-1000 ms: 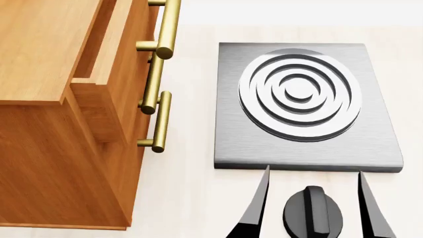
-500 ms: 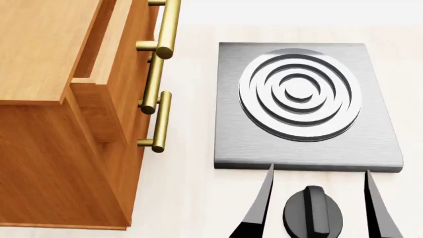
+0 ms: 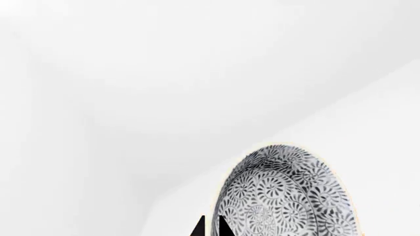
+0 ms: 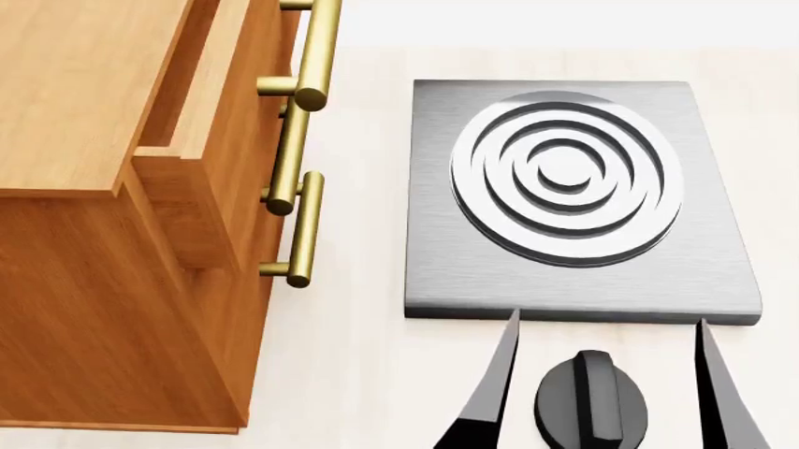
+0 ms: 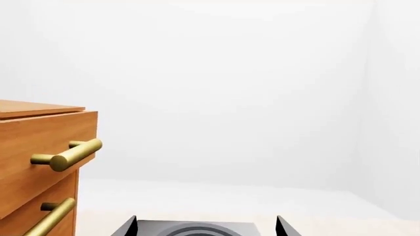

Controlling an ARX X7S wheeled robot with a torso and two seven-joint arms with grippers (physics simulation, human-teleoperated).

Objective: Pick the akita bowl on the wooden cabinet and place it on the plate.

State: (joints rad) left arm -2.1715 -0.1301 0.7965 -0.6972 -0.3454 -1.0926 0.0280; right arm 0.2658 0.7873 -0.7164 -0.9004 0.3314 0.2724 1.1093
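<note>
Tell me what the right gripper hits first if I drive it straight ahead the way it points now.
Probably nothing at once: the right gripper, jaws open, points over the grey stove. The wrist view shows open space and a far wall beyond in the middle; if it dips, the stove comes first.

Bowl [image 3: 288,196]: white with fine dark grey floral pattern, showing tilted in the left wrist view, its inside facing the camera, lower part cut off.
Cabinet [image 4: 88,234]: orange-brown wood, standing left of the head view, top drawer sitting slightly open.
</note>
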